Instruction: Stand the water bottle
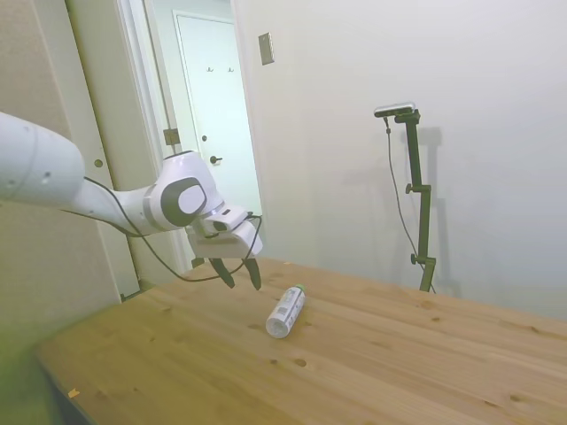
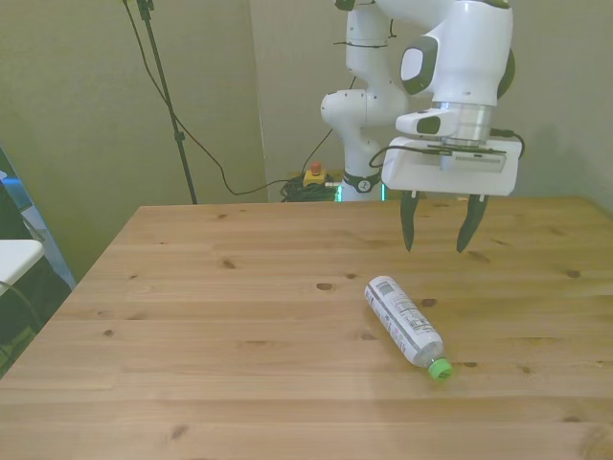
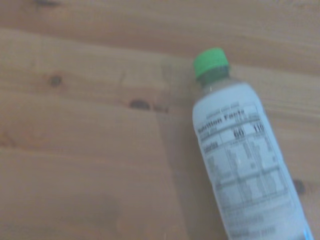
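The water bottle (image 2: pixel 405 324) lies on its side on the wooden table (image 2: pixel 230 326), a small clear bottle with a white printed label and a green cap pointing toward the front view's lower right. It also shows in the side view as the water bottle (image 1: pixel 285 311), and close up in the wrist view as the water bottle (image 3: pixel 240 165). My gripper (image 2: pixel 438 237) hangs open above the table, a little behind the bottle and to its right in the front view, touching nothing. In the side view the gripper (image 1: pixel 240 274) is left of the bottle.
The table's far edge (image 2: pixel 287 208) runs just behind the arm. A doorway and a white door (image 1: pixel 217 124) stand beyond the table in the side view. Cables and a small red button box (image 2: pixel 313 175) lie on the floor behind.
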Robot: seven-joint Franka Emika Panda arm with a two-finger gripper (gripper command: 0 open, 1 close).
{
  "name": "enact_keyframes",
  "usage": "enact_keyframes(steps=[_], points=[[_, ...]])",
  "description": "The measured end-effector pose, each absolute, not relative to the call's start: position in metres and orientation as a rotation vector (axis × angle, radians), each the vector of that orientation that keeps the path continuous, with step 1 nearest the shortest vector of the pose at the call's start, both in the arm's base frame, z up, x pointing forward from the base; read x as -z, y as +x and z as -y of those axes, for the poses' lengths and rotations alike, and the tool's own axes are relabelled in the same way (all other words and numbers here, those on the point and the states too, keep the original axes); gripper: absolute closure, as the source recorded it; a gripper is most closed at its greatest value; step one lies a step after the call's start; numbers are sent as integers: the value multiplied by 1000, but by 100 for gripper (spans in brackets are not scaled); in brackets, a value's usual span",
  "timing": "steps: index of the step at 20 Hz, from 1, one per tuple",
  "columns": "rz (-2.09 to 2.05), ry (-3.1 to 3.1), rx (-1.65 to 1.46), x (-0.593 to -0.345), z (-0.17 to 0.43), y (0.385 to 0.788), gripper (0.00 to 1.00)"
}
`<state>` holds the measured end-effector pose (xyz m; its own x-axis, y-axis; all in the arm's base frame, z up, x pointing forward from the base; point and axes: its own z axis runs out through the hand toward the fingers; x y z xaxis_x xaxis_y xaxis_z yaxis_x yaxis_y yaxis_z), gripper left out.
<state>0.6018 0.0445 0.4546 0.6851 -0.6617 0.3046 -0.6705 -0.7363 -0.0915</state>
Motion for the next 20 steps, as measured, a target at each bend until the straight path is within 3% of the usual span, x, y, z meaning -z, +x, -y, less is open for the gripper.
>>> enact_keyframes(steps=[7, 15, 20], points=[[1209, 2816, -567, -441, -43, 670, 0], [1221, 2768, -561, -425, -38, 714, 0], [1228, 2742, -533, -402, -33, 732, 0]])
